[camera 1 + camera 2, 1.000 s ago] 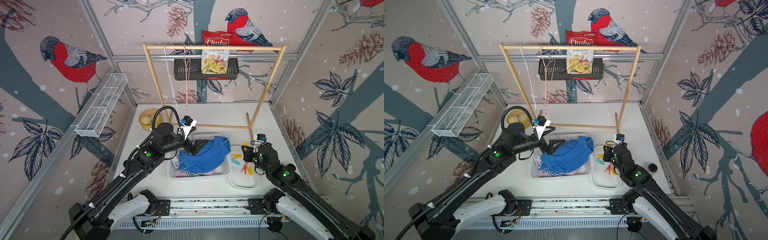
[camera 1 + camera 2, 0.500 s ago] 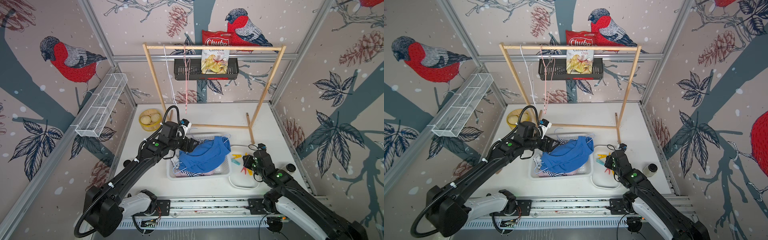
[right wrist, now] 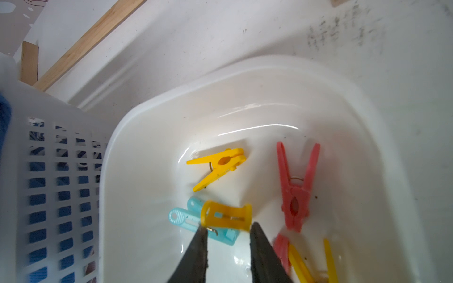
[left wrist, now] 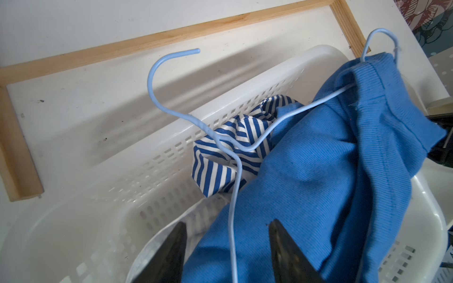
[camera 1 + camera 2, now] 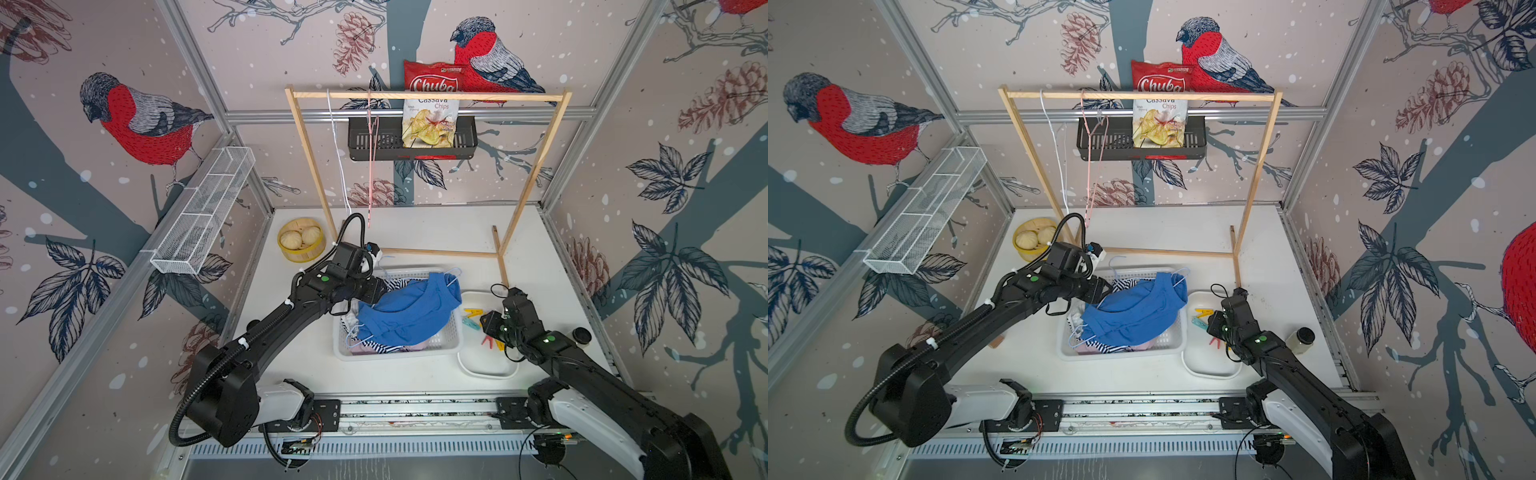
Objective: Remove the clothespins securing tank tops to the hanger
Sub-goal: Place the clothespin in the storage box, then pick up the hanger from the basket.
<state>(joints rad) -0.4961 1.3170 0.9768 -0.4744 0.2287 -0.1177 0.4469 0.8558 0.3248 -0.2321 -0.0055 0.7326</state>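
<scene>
The blue tank top (image 5: 409, 311) lies heaped in the white basket (image 5: 345, 353), over the striped tank top (image 4: 232, 152) and a pale pink one (image 5: 415, 347). A light blue wire hanger (image 4: 157, 73) is still threaded through the blue top. My left gripper (image 4: 229, 221) hovers open over the blue cloth, with the hanger's wire running between its jaws untouched. My right gripper (image 3: 228, 226) is open low in the white tray (image 3: 147, 196). A yellow clothespin (image 3: 225, 218) lies crosswise just past its tips, above a teal clothespin (image 3: 182, 219). More yellow (image 3: 218, 166) and red (image 3: 296, 193) clothespins lie loose in the tray.
A wooden rack (image 5: 424, 95) stands behind the basket, with a white hanger (image 5: 338, 166) and a pink hanger (image 5: 371, 166) on its bar. A bamboo steamer (image 5: 300, 243) sits at back left. A small jar (image 5: 582, 334) stands right of the tray (image 5: 486, 370).
My left arm has come down from above the basket's back edge onto the clothes, and its jaws have narrowed. My right gripper has sunk into the tray, and its jaws have parted from the yellow clothespin.
</scene>
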